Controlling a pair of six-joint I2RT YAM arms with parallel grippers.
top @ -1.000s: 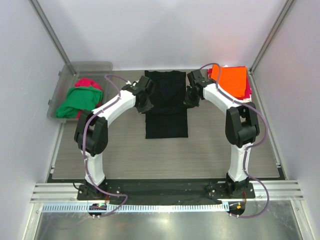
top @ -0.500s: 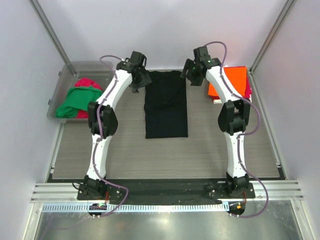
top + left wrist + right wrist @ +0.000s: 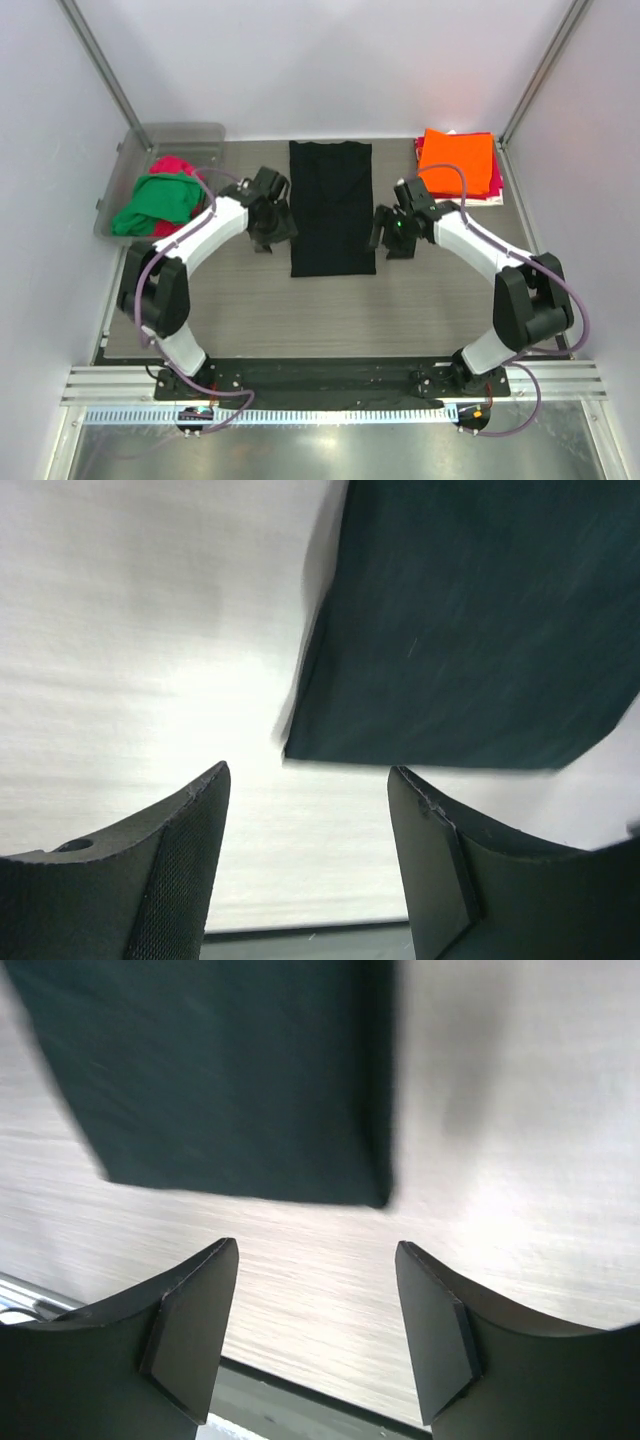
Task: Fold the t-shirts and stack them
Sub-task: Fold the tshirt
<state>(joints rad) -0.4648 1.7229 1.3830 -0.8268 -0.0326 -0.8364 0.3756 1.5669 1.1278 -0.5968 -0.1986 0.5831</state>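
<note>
The black t-shirt [image 3: 332, 207] lies flat as a long narrow strip, its sides already turned in, collar end away from the arm bases and hem end toward them. We judge that the lengthwise folds are done and that the crosswise fold, hem up toward collar, is the step in hand.

The left gripper [image 3: 308, 772] hangs just off the shirt's near left corner, fingers apart and holding nothing. Its wrist camera shows that corner lying just ahead of the gap between the pads, not touched by them. The right gripper [image 3: 316, 1246] mirrors it at the near right corner, likewise spread wide and empty, the corner ahead of its fingers. Both wrist views are blurred, so we cannot say how high above the cloth the fingers sit.

In our judgement, each gripper now has to drop onto its own corner and pinch every layer of the strip. The two should then lift together and carry the hem evenly toward the collar, so the fold lands square.

Beyond the shirt's far right corner, apart from it, sits the orange stack [image 3: 456, 160] of folded shirts, where this one should go. Left of the shirt's far half stands a clear bin [image 3: 180, 135] holding a green shirt [image 3: 155, 200] and something red, both unfolded. The shirt lies on the grey table [image 3: 330, 310].
</note>
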